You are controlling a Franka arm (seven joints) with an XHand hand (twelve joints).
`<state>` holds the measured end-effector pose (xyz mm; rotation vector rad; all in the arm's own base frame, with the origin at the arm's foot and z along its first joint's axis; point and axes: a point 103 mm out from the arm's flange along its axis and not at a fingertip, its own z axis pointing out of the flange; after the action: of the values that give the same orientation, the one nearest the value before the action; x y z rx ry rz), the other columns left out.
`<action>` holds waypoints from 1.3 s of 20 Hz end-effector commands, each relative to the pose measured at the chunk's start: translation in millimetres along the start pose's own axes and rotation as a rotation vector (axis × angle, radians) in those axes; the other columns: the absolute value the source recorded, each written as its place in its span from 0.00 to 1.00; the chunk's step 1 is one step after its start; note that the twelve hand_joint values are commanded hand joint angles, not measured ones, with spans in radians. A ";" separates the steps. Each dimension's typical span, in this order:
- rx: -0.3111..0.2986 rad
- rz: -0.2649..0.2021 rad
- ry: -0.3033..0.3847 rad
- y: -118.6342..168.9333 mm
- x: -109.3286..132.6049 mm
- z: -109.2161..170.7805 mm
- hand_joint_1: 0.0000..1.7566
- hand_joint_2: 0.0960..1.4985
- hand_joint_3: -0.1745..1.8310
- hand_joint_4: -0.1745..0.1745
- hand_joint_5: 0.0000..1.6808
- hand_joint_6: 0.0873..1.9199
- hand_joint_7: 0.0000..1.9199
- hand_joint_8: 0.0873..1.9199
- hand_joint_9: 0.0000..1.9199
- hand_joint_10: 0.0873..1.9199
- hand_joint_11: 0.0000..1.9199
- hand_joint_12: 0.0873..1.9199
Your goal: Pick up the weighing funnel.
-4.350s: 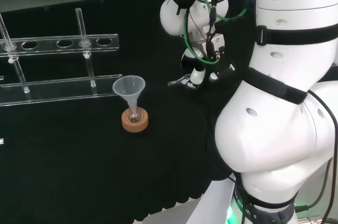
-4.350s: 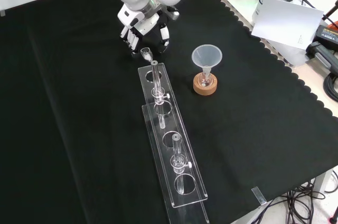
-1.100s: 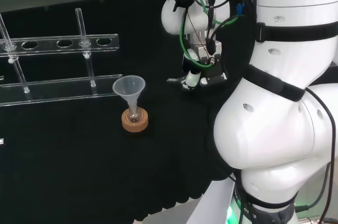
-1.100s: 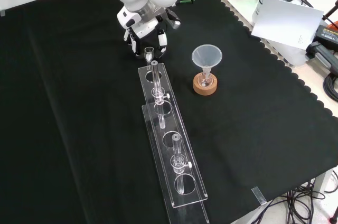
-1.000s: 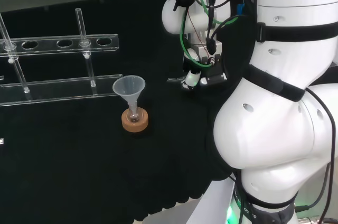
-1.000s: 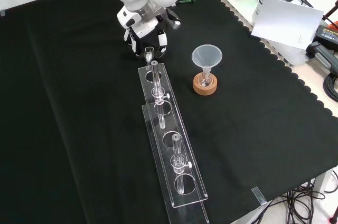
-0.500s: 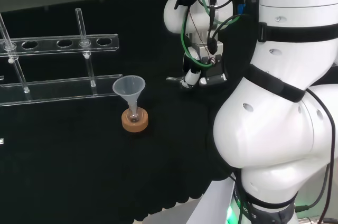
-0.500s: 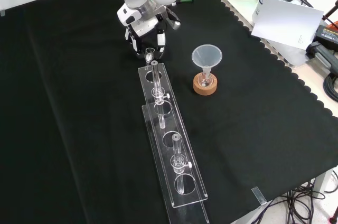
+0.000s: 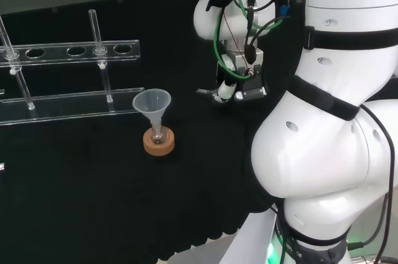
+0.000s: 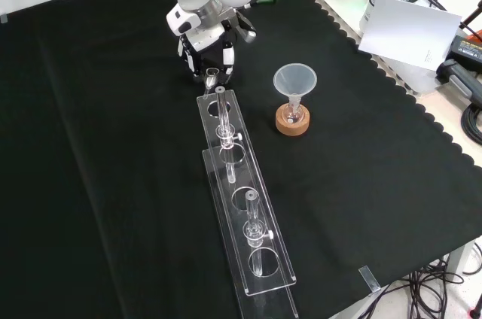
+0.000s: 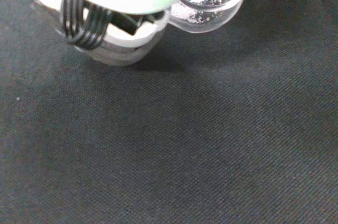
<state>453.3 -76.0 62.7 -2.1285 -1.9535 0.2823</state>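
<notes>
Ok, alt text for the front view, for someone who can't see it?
The hand, at the view's top, is curled round the small clear weighing funnel, just beyond the far end of a long clear rack. Right of the rack, the funnel stands in a small flask on a cork ring, all on black cloth.

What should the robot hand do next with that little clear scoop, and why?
Probably lift it straight up a little and hold it level. The hand is curled on the weighing funnel, which holds white grains that could spill, and in the front view the clear rack stands close by.
</notes>
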 end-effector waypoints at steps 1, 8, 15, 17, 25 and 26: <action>-0.010 0.004 0.006 0.2 -3.3 -2.3 0.68 0.43 0.32 0.47 0.90 0.01 0.80 0.01 0.79 0.00 0.48 0.50; -0.024 -0.012 0.018 -1.4 -3.9 -8.6 0.68 0.41 0.34 0.35 0.91 0.00 0.81 0.00 0.79 0.00 0.49 0.49; -0.043 -0.074 -0.002 -9.3 -1.6 -19.9 0.68 0.41 0.34 0.33 0.91 0.00 0.81 0.00 0.79 0.00 0.50 0.49; -0.048 -0.088 -0.007 -11.4 -0.7 -21.8 0.68 0.41 0.34 0.33 0.91 0.00 0.81 0.00 0.79 0.00 0.50 0.49; -0.062 -0.148 -0.017 -20.4 4.4 -35.8 0.68 0.41 0.34 0.32 0.91 0.00 0.81 0.00 0.78 0.00 0.50 0.49; -0.063 -0.152 -0.016 -21.3 4.4 -37.7 0.68 0.41 0.34 0.32 0.92 0.00 0.81 0.00 0.78 0.00 0.50 0.49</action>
<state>448.3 -74.5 97.6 -2.0435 -2.1095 0.2156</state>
